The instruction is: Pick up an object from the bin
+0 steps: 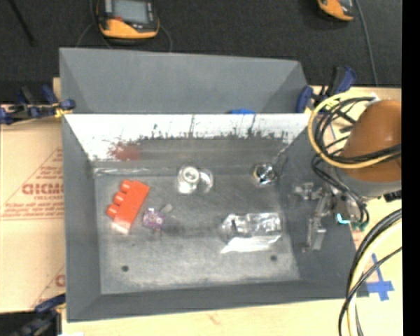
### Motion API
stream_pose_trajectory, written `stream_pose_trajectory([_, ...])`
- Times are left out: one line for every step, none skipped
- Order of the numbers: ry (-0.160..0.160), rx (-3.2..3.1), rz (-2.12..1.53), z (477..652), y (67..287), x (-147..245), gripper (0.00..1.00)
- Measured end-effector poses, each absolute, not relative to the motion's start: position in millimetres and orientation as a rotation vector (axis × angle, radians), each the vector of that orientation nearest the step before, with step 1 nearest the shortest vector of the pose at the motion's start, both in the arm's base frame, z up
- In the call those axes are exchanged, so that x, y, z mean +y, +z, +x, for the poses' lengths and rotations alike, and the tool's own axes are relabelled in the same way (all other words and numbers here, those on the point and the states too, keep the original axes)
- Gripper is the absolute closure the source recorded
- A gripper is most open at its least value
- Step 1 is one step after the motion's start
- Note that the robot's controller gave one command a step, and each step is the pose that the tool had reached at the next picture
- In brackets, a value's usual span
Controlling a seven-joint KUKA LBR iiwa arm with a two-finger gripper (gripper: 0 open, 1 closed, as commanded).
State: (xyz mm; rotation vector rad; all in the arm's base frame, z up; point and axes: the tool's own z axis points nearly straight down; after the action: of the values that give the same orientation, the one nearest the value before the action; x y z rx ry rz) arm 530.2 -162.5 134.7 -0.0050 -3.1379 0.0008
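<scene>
My gripper (pixel 315 224) hangs over the bin's right sloping wall, to the right of everything on the floor, with nothing seen in it. Nearest to it lies a crumpled clear plastic wrapper (pixel 252 229) on the floor's right half. A small shiny metal piece with a blue glint (pixel 264 174) sits near the back right corner, up and left of the gripper.
A clear round cap-like piece (pixel 193 179) rests near the back middle. At the left lie an orange toy brick (pixel 128 203) and a small purple piece (pixel 152 220) beside it. The arm's orange cover and black cables hang over the bin's right rim.
</scene>
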Motion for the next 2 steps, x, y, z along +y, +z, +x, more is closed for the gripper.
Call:
stream_pose_trajectory([-0.001,-3.14,0.141,542.2,68.3,-111.9,0.0])
stream_pose_trajectory([0.002,-3.139,0.217,520.0,102.2,-85.7,0.0])
